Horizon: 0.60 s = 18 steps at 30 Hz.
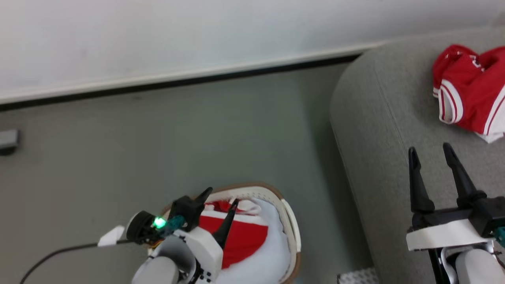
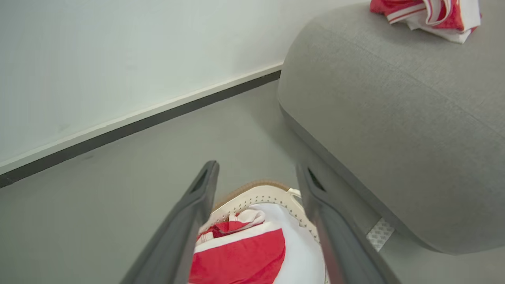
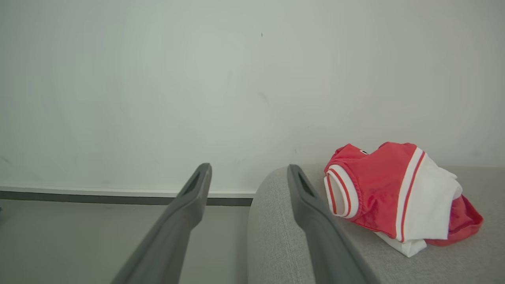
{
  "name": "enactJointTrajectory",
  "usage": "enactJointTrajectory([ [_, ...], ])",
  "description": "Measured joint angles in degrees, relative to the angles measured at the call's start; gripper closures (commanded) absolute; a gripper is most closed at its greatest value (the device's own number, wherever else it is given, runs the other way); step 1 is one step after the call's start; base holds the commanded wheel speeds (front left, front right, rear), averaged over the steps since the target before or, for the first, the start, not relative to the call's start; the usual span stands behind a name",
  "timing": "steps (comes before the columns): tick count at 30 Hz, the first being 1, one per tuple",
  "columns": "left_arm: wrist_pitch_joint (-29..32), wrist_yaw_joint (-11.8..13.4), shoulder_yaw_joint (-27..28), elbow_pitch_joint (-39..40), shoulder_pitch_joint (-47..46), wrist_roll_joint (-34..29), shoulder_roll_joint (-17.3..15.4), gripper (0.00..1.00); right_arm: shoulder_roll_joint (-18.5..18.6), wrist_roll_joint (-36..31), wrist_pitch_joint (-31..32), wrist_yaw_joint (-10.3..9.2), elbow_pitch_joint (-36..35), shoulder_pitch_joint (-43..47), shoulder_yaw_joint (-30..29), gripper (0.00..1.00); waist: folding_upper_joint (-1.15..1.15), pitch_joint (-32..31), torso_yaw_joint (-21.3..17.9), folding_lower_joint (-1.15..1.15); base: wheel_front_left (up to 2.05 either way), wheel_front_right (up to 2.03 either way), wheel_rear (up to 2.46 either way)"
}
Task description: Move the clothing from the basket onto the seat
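Red clothing (image 1: 244,236) in basket (image 1: 290,221) beneath wide-open left gripper (image 1: 222,195), another garment (image 1: 473,98) on seat (image 1: 375,118) beyond wide-open right gripper (image 1: 429,148)

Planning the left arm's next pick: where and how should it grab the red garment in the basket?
Pinch the garment at its bunched, raised folds by the far rim of the basket, the open left gripper coming straight down. Elsewhere it lies flat on the white cloth, so a pinch there would probably catch both, and the basket's wall blocks a sideways approach.
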State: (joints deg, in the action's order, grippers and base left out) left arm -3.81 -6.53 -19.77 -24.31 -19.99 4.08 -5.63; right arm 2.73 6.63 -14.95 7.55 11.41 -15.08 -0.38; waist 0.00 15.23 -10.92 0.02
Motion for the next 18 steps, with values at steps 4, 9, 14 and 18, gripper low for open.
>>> enactJointTrajectory([
  [4, 4.2, -0.1, -2.0, -3.8, -3.6, -1.2, -0.9, 0.0, 0.0, 1.4, 0.0, 0.0, -1.0, -2.6, 1.2, 0.0, 0.0, 4.8, -2.4, 0.0, 0.0, 0.0, 0.0],
  [9, 8.1, -0.5, -3.9, -8.5, -6.7, -2.9, -2.6, 0.0, 0.0, 3.9, 0.0, 0.0, -2.5, -6.0, 2.5, 0.0, 0.0, 10.9, -5.3, 0.0, 0.0, 0.0, 0.0],
  [14, 10.3, -0.5, -4.3, -13.1, -9.4, -3.3, -4.4, 0.0, 0.0, 6.6, 0.0, 0.01, -4.3, -9.2, 3.7, 0.0, 0.0, 17.0, -8.1, 0.0, 0.0, 0.0, 0.0],
  [18, 11.2, -0.2, -4.2, -16.0, -11.8, -3.6, -5.8, 0.0, 0.0, 8.2, 0.0, 0.0, -5.5, -11.6, 3.8, 0.0, 0.0, 21.7, -10.1, 0.0, 0.0, 0.0, 0.0],
])
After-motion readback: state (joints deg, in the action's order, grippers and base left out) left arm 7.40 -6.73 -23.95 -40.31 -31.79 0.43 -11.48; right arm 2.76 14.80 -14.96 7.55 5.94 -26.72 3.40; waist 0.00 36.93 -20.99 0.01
